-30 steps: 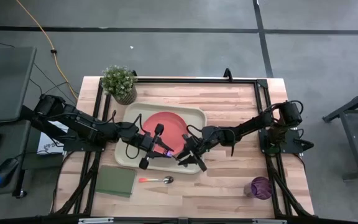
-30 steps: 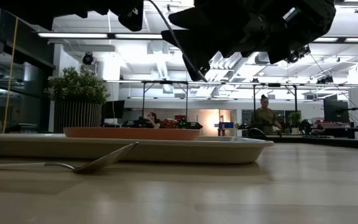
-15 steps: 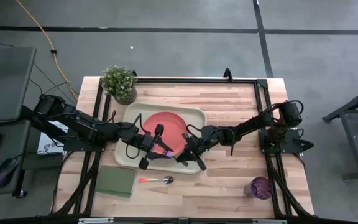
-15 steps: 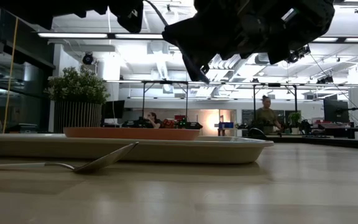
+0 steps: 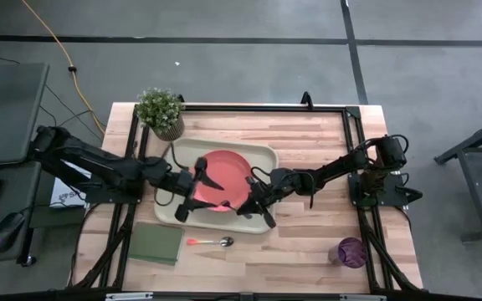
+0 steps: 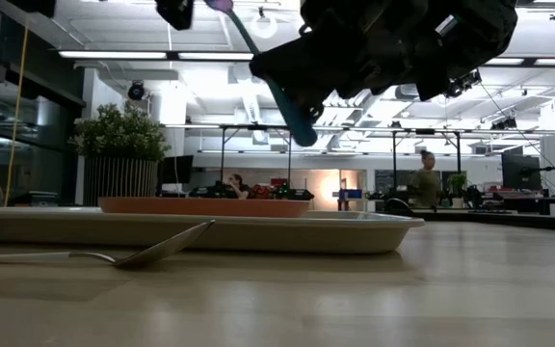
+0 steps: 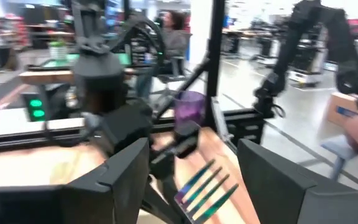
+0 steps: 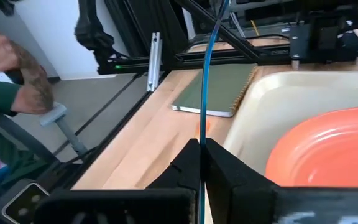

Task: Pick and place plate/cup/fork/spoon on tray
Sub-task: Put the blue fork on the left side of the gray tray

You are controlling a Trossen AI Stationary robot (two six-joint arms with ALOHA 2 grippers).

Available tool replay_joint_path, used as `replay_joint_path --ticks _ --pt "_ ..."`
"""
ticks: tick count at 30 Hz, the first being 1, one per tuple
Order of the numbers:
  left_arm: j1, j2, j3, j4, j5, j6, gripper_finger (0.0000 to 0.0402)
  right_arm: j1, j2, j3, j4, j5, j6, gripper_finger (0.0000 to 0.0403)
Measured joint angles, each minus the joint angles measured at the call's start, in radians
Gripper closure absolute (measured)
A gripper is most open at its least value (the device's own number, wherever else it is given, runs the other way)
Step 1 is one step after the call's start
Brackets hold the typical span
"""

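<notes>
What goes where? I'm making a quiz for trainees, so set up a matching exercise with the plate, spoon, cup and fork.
1 plate
2 spoon
3 cup
4 fork

A held by the right gripper
B on the tray
C on the table, next to the green pad
D on the table near a corner

Pairs: 1-B, 2-C, 3-D, 4-A
</notes>
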Motion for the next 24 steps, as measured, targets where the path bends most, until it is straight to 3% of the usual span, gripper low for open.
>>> replay_joint_path --ticks 4,11,17,24 --pt "-0.041 -0.098 -0.002 -0.093 -0.16 -0.014 0.0173 -0.013 -0.001 0.0 -0.009 0.047 -0.022 0.0402" --pt "-0.108 -0.214 -0.119 0.02 -0.524 0.021 0.0172 -0.026 -0.007 0.0 -0.046 0.125 -0.048 0.0402" --pt "-0.096 -0.303 -0.253 0.177 -0.551 0.013 0.0172 -0.026 -0.068 -0.004 -0.124 0.189 -0.091 0.0402" --pt "-0.046 -0.335 -0.302 0.201 -0.541 -0.032 0.0172 -0.031 -0.146 -0.008 -0.115 0.279 -0.186 0.0403"
